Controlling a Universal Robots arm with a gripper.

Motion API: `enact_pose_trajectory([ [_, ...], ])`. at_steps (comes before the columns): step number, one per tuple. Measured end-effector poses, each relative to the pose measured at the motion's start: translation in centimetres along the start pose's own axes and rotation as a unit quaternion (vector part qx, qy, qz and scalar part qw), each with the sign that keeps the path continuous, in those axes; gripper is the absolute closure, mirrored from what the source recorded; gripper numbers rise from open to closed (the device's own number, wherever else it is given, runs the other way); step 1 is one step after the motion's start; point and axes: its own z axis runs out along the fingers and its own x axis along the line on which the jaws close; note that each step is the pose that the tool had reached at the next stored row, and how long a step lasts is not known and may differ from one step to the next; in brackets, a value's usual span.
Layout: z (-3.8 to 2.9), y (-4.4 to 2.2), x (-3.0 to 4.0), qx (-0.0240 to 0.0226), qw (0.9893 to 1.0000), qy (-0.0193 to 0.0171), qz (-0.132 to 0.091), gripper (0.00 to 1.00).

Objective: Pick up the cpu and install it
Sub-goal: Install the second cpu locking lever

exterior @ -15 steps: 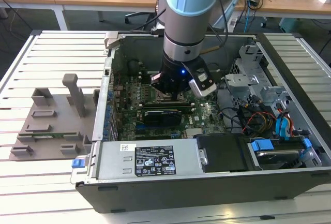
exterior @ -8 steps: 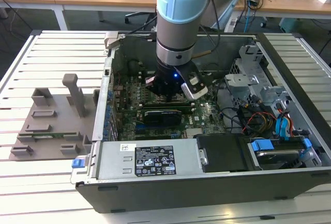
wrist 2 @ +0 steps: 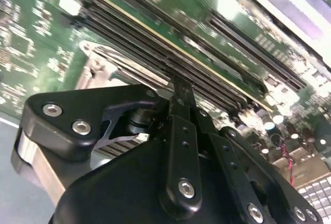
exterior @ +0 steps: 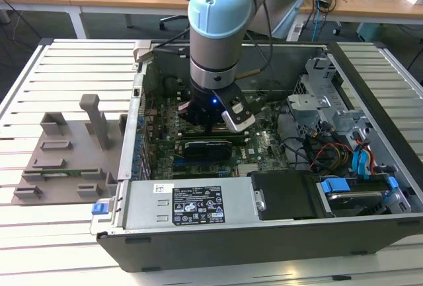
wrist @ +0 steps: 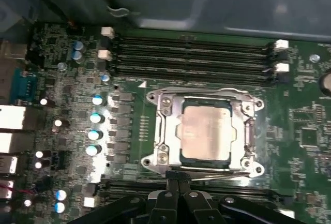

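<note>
fingers (wrist: 178,182) beside socket frame (wrist: 160,131), cpu (wrist: 206,132) seated

**Arm reaching straight down, fingertips together**

The arm (exterior: 218,28) comes in from the far edge of the exterior view and turns down at its pale blue joint cap, the wrist pointing vertically with a small blue light lit at its base. The gripper (exterior: 206,122) hangs below it, black and low. In both wrist views its two black fingers (wrist: 178,182) meet at a narrow tip (wrist 2: 181,87), pressed together with nothing between them.
</note>
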Motion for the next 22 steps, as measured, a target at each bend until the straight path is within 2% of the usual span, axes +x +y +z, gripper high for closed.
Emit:
enact_pose_trajectory([
  [4, 0.13, 0.11, 1.59, -0.0030, 1.0000, -0.0007, 0.000, 0.89],
  [6, 0.17, 0.20, 1.96, -0.0044, 1.0000, -0.0008, 0.000, 0.89],
  [10, 0.52, 0.71, 2.03, -0.0084, 1.0000, -0.0006, -0.003, 0.89],
  [14, 0.84, 1.14, 1.99, -0.0093, 0.9999, -0.0001, -0.007, 0.89],
  [19, 0.83, 1.16, 1.99, -0.0093, 0.9999, 0.0000, -0.007, 0.89],
  [22, 0.31, 1.29, 1.97, -0.0078, 0.9999, 0.0001, -0.007, 0.89],
])
